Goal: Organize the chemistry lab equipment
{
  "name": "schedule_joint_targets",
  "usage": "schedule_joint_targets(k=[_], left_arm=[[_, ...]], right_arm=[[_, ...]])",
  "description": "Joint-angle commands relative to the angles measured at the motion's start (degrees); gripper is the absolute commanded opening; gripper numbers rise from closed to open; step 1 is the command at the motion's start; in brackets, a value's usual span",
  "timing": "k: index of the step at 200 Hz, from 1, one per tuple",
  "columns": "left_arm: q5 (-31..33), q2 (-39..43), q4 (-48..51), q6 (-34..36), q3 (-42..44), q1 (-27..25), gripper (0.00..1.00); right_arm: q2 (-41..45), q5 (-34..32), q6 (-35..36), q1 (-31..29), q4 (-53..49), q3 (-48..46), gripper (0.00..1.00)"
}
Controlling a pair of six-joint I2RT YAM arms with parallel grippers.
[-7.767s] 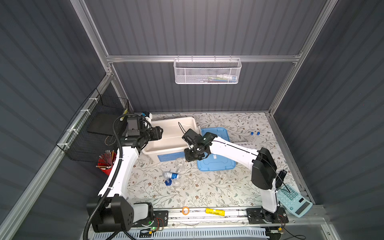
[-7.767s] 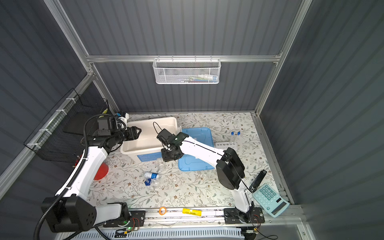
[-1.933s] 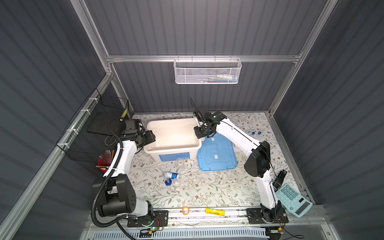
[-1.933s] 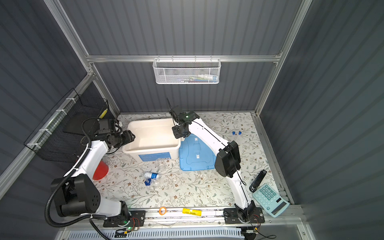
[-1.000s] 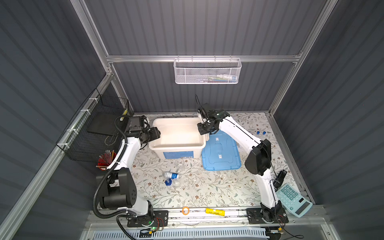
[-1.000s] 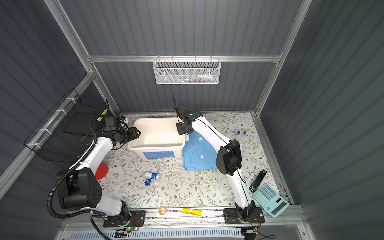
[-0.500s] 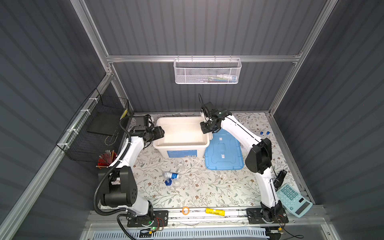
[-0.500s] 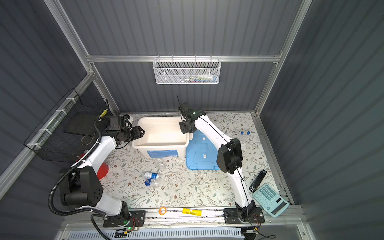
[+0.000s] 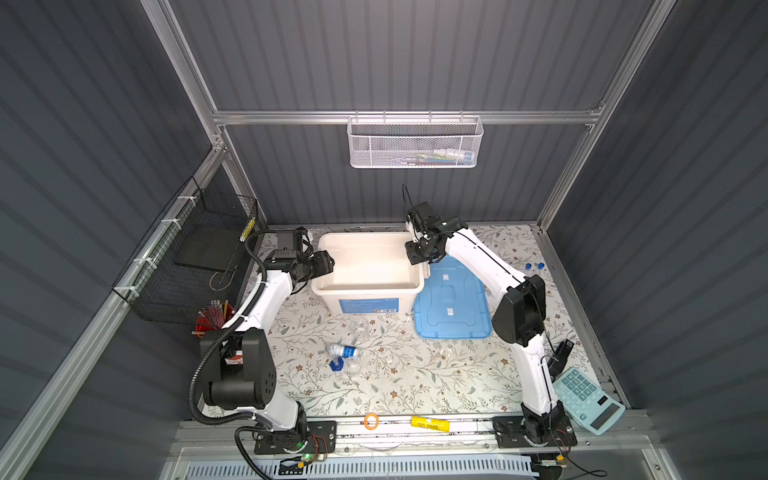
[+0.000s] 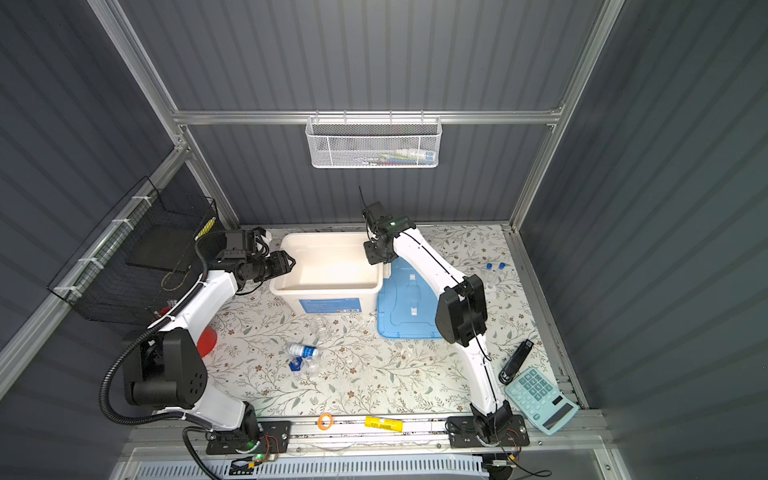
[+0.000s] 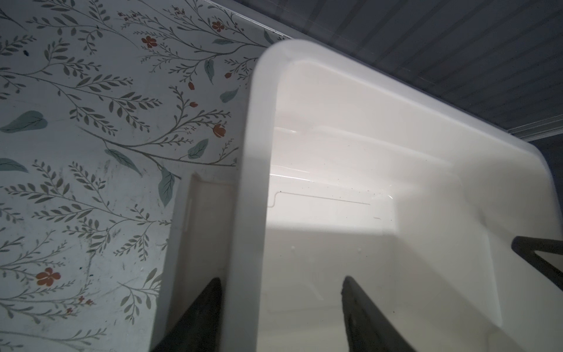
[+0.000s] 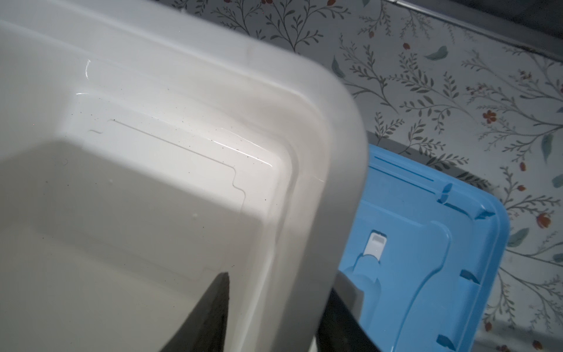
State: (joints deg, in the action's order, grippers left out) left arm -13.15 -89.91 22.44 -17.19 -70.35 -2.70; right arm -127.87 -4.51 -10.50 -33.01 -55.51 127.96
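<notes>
Entry: white bin point(image 9: 368, 288). My left tool point(image 9: 329, 263) straddles 1 end rim, jaws apart; my right tool point(image 9: 419, 257) straddles the other, jaws apart too. Next: blue-labelled bottle point(image 9: 345, 351), on its side, frontward on desk, nearer left tool.

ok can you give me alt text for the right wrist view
Close-up of one corner of a white bin, with nothing in the part shown. Its rim passes between the two dark fingers of the right gripper, one inside the bin and one outside. A blue lid lies beside the bin on the floral-patterned table.
</notes>
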Motion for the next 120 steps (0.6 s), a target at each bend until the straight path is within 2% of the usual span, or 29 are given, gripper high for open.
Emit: schedule_joint_targets(k=[1,22,58,91,120], left_arm=[[-1.3,1.1,1.9,0.6,-0.7,-0.6,0.63],[-0.6,2.1,3.0,1.5,-1.4,-0.5,0.64],[-1.1,3.5,5.2,3.1,-5.0,1.0,0.66],[-1.4,5.5,7.4,5.2,-8.3,2.4,0.68],[-1.8,9.8,8.0,6.3,-7.0,3.3,0.69]], right_arm=[[1.7,-1.1,1.9,0.4,-1.8,4.2,0.54],[1.7,-0.9,2.4,0.5,-3.0,8.0,0.60],[4.8,0.3,0.6,-0.5,-6.5,12.9,0.60],[13.1,-0.6,-2.7,-7.1,-7.1,3.0,0.60],[19.2,-0.2,-7.0,-15.4,-6.2,-7.3,0.60]])
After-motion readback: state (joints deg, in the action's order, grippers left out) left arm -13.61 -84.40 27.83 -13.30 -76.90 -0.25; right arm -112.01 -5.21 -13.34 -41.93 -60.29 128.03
